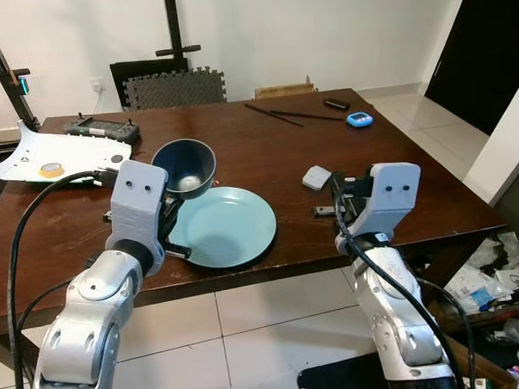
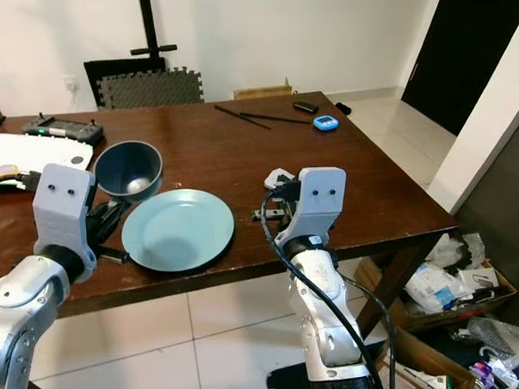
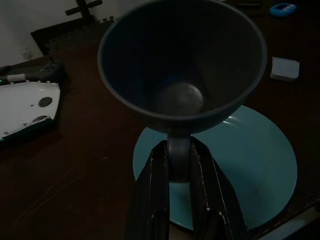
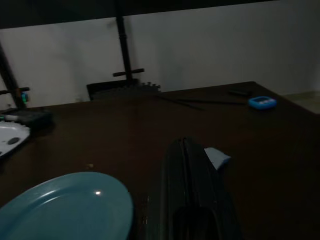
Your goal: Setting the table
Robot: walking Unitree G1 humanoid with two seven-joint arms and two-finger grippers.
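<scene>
— Since the bowl (image 3: pixel 182 65) is to be set down, where is it held relative to the plate (image 1: pixel 222 226)?

— It is carried above the plate's far left rim, tilted, its mouth turned up and toward the robot. The left gripper (image 3: pixel 179 162) is clamped on the bowl's foot, the fingers (image 3: pixel 156 175) pinching it from either side, so the plate lies just ahead of and below the fingers.

— And the other arm?

— The right gripper (image 4: pixel 192 175) is held low over the bench (image 1: pixel 266 151), right of the plate, fingers pressed together on nothing. The left arm is judged the nearer.

— Is room left for moving?

— The plate sits near the bench's front edge. A small white block (image 1: pixel 316 176) lies to its right, apparently well apart, though that view is dim. Chopsticks (image 1: pixel 277 114) lie far back.
</scene>
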